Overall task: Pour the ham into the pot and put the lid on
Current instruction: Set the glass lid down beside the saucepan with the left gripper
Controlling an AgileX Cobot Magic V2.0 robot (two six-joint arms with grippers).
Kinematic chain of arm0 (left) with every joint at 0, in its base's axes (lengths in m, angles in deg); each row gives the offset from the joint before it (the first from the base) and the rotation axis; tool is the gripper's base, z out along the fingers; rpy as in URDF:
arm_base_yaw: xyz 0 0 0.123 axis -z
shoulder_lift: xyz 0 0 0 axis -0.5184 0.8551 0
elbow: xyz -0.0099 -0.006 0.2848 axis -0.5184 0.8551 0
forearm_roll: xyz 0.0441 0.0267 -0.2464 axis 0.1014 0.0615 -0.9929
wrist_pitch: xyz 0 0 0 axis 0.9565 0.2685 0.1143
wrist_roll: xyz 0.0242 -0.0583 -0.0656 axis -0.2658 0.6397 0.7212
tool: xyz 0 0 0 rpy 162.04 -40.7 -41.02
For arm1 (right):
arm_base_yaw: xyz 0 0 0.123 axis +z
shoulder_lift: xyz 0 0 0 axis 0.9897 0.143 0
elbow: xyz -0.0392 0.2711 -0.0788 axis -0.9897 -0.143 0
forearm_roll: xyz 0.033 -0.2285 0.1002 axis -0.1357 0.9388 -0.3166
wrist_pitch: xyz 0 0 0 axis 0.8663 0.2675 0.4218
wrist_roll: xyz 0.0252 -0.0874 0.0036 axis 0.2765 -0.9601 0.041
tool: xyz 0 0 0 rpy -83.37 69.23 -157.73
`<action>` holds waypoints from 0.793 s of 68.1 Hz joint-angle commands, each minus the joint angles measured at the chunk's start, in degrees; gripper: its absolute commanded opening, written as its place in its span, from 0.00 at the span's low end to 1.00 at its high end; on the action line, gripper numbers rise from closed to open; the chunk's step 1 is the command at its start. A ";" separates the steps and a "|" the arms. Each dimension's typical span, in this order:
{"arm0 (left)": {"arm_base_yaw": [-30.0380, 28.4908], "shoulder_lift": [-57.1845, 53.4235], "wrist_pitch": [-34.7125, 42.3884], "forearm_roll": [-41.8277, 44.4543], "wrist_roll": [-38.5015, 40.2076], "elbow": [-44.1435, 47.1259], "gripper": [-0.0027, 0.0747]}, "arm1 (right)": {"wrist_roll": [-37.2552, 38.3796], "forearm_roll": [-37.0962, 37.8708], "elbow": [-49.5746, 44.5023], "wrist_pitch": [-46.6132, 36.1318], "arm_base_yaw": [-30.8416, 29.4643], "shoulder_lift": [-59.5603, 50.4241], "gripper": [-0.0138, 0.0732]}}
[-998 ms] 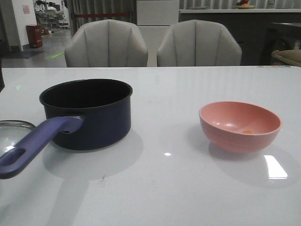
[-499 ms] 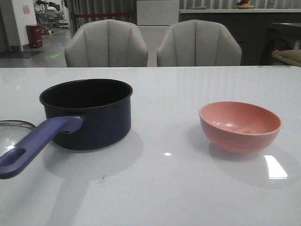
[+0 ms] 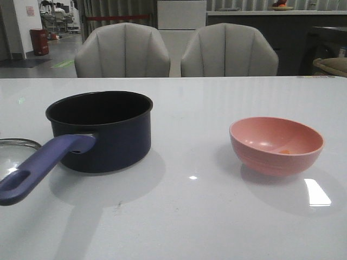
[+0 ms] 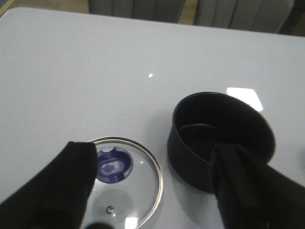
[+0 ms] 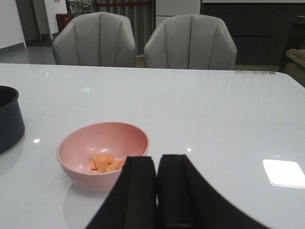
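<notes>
The dark navy pot stands on the left of the table, its long purple-blue handle pointing to the front left. The glass lid with its purple-blue knob lies flat beside the pot; only its rim shows in the front view. Orange ham pieces lie in the pink bowl on the right, a speck in the front view. My left gripper is open above the lid and pot. My right gripper is nearly shut and empty, just short of the bowl.
The white table carries the pink bowl right of the pot. Two grey chairs stand behind its far edge. Neither arm shows in the front view. The pot's edge shows in the right wrist view.
</notes>
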 commanded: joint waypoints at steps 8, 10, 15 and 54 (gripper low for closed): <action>7.24 -14.10 8.80 -0.68 0.08 6.89 0.70 | -0.18 0.63 0.27 -4.61 -0.28 -1.16 0.34; 8.15 -15.69 9.29 -0.40 0.08 7.81 0.69 | -0.18 0.63 0.27 -4.61 -0.28 -1.16 0.34; 10.24 -18.72 10.36 0.90 0.08 9.31 0.69 | -0.18 0.63 0.27 -4.61 -0.28 -1.16 0.34; 16.79 -22.71 13.03 2.27 0.08 12.73 0.69 | -0.79 -1.64 8.07 -3.36 -0.20 0.93 0.34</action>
